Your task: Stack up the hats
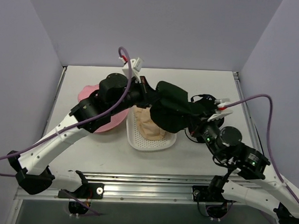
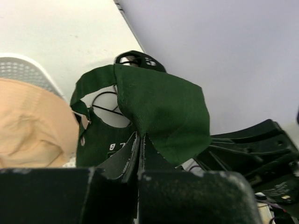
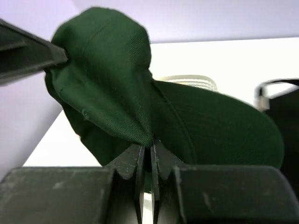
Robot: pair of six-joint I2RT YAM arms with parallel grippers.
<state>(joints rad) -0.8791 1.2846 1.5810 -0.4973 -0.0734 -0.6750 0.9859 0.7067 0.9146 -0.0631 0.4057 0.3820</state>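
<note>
My left fingers [image 2: 140, 138] are pinched tight on a fold of the dark green hat [image 2: 161, 109]. My right fingers [image 3: 150, 145] are clamped on its fabric from the other side, near the brim. The hat hangs between both grips, off the table [image 1: 200, 84], over the right side of the white tray [image 1: 150, 146]. The beige hat [image 1: 148, 126] lies in the tray. The pink hat [image 1: 88, 93] sits left of the tray, partly under my left arm. The black hat [image 2: 139, 59] lies beyond the green one, mostly hidden.
</note>
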